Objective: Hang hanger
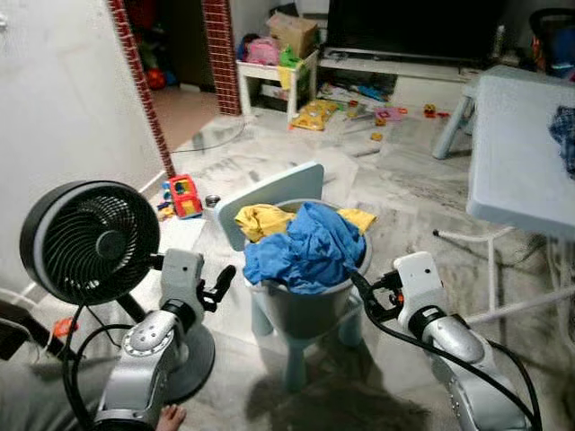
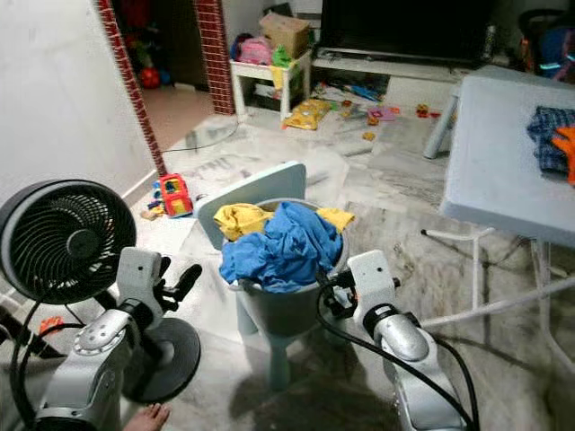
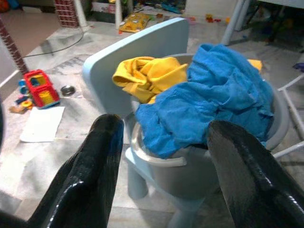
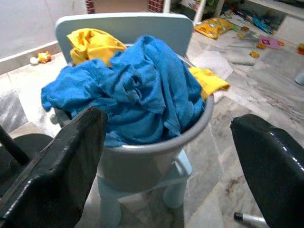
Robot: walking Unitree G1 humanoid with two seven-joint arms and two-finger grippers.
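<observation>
Both claws spread wide, empty, flanking laundry tub over marble floor.

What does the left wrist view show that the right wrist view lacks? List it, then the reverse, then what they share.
Left wrist view: the open left gripper, a red toy truck, a white sheet of paper on the floor and a small metal cup.
Right wrist view: the open right gripper, the dark fan base and a small orange toy by the wall.
Both: the blue cloth and yellow cloth heaped in the grey basin on the pale blue chair.
</observation>
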